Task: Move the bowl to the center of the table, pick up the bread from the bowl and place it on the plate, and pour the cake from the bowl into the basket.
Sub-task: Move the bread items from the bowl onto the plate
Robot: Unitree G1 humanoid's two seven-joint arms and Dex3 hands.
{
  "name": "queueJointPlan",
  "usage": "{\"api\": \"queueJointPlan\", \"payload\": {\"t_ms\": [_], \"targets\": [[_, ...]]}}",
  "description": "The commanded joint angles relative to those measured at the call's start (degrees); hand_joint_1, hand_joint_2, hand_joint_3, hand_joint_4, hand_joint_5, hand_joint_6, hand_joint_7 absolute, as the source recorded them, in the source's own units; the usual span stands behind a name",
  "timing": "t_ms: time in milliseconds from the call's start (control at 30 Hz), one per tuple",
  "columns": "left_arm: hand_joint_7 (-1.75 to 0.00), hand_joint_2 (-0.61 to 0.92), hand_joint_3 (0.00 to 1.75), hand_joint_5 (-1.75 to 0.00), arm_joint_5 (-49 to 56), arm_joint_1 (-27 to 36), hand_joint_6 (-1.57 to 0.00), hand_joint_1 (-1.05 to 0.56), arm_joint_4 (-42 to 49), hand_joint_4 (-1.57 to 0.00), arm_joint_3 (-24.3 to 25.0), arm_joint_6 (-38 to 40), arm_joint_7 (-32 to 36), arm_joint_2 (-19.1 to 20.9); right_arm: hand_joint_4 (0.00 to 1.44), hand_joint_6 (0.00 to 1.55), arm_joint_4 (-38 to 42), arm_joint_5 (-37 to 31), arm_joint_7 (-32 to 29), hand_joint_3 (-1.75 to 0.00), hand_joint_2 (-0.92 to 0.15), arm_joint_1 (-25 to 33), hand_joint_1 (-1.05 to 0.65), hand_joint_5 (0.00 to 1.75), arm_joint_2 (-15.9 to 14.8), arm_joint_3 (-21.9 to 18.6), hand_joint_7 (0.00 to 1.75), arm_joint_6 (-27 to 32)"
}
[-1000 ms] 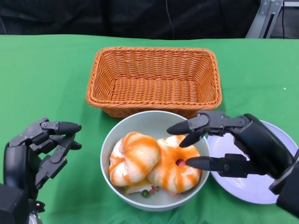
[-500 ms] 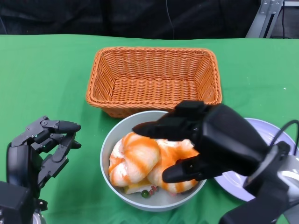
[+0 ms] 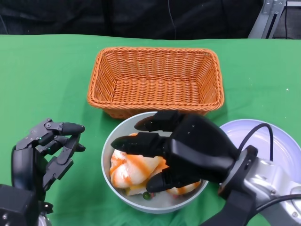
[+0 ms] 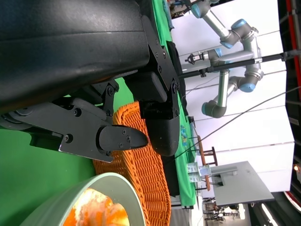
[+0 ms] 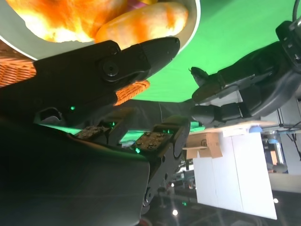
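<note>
A pale grey-green bowl (image 3: 106, 155) stands at the table's near middle, just in front of the basket (image 3: 155, 80). It holds orange-striped bread (image 3: 129, 172), with a small piece of cake (image 3: 138, 190) beneath. My right hand (image 3: 183, 150) hovers over the bowl with fingers spread above the bread and thumb low beside it; it hides the right bun. The right wrist view shows a finger (image 5: 117, 61) lying close under the bread (image 5: 141, 21), not clamped. My left hand (image 3: 47, 150) hangs empty left of the bowl, fingers nearly closed. A lavender plate (image 3: 280, 141) lies at the right.
The wicker basket is empty, and its front wall nearly touches the bowl's far rim. In the left wrist view the basket (image 4: 141, 165) and bowl rim (image 4: 84, 197) lie just beyond my left fingers (image 4: 117, 136). Green cloth spreads left of the basket.
My right hand has swung left from above the plate's edge to over the bowl and dropped lower, now covering the right bun. The left hand has hardly moved.
</note>
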Motion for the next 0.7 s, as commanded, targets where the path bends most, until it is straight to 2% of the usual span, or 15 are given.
{"api": "queueJointPlan", "payload": {"t_ms": [33, 200, 300, 500, 700], "targets": [[-0.88, 0.92, 0.21, -1.5, 1.47, 0.1, -0.84, -0.29, 0.06, -0.7, -0.08, -1.7, 1.46, 0.46, 0.65, 0.59, 3.16, -2.58, -4.76, 0.0, -0.88, -1.71, -0.79, 0.17, -1.04, 1.25, 0.02, -1.75], [-0.91, 0.92, 0.19, -1.58, 1.68, 1.05, -0.83, -0.22, -1.26, -0.65, -0.51, -1.17, 2.12, -0.06, 0.63, 0.62, 7.15, -7.49, -10.98, -0.01, -0.9, -3.42, -0.79, 0.14, -2.08, 3.43, 0.02, -2.75], [-0.91, 0.92, 0.2, -1.55, 1.12, 1.64, -0.82, -0.21, -2.26, -0.62, -0.73, -1.16, 1.78, -0.37, 0.64, 0.63, 9.75, -9.97, -15.65, -0.01, -0.9, -4.57, -0.8, 0.13, -2.37, 4.82, 0.02, -3.03], [-0.99, 0.92, 0.22, -1.48, -0.87, 2.66, -0.8, -0.23, -3.95, -0.66, -1.55, -0.5, 0.37, -0.87, 0.64, 0.62, 16.25, -13.44, -25.78, -0.01, -0.91, -6.73, -0.81, 0.12, -2.96, 7.45, 0.0, -4.6], [-1.02, 0.92, 0.24, -1.46, -2.2, 2.98, -0.79, -0.25, -4.21, -0.68, -2.09, -1.05, -0.52, -0.97, 0.64, 0.61, 20.47, -15.39, -31.6, 0.0, -0.9, -8.01, -0.81, 0.12, -2.51, 9.84, 0.0, -3.65]]}}
